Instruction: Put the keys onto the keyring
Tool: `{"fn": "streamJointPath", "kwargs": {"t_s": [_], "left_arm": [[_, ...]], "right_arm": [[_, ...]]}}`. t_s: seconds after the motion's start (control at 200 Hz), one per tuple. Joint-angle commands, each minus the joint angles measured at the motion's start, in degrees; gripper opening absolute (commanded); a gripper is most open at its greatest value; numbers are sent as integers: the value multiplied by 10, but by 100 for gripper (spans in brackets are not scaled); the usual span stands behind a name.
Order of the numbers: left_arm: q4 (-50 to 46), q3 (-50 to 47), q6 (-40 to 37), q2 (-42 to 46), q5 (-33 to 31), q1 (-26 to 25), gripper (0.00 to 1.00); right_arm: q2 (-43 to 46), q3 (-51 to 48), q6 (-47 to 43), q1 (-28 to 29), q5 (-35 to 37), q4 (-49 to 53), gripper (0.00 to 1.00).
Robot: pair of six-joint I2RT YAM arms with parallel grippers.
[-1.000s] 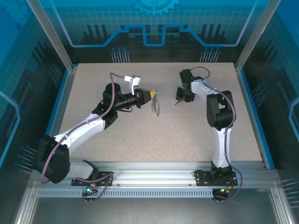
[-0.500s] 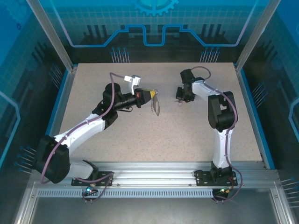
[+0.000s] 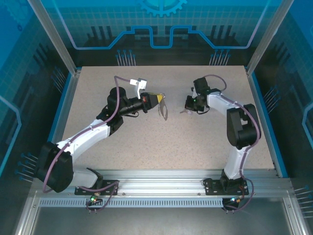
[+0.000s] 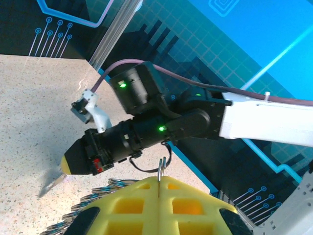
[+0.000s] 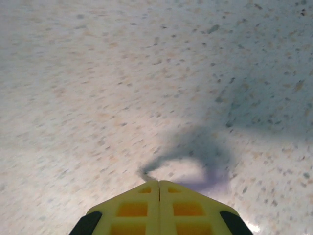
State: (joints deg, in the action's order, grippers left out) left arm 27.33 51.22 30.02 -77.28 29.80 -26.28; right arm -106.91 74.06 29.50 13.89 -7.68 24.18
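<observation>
My left gripper is shut on the keyring, which hangs from its tip above the table. In the left wrist view the yellow fingers pinch a thin metal loop of the keyring, and coiled wire hangs at the left. My right gripper faces it from the right, shut, with a small gap between the two. A small pale sliver, the key, sticks out of the right gripper's tip. In the right wrist view the right gripper is closed above a blurred shadow on the table.
The speckled beige table is walled by blue panels and aluminium posts. The right arm's elbow reaches toward the right edge. The left arm lies diagonally across the left half.
My right gripper has shut, and its arm has swung its elbow out to the right, lifting the gripper a little. The left arm and keyring have hardly moved.
</observation>
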Motion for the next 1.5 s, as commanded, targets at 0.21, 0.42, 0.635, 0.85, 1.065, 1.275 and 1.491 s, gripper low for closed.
{"fn": "streamJointPath", "kwargs": {"t_s": [0.21,0.42,0.635,0.85,1.065,1.275,1.491], "left_arm": [[1,10,-29,10,28,5,0],[-26,18,-65,14,42,3,0],[-42,35,-89,5,62,0,0],[-73,68,-120,-13,78,-13,0],[-124,106,-157,-27,79,-27,0],[-171,135,-195,-32,61,-39,0],[-223,161,-236,-36,40,-51,0]], "right_arm": [[173,-110,29,-6,-154,-169,0],[265,-167,71,-31,-249,-287,0],[332,-192,91,-37,-313,-357,0],[388,-196,81,-23,-315,-341,0],[435,-177,0,33,-262,-245,0],[446,-165,-29,66,-234,-208,0],[441,-156,-29,76,-233,-208,0]]}}
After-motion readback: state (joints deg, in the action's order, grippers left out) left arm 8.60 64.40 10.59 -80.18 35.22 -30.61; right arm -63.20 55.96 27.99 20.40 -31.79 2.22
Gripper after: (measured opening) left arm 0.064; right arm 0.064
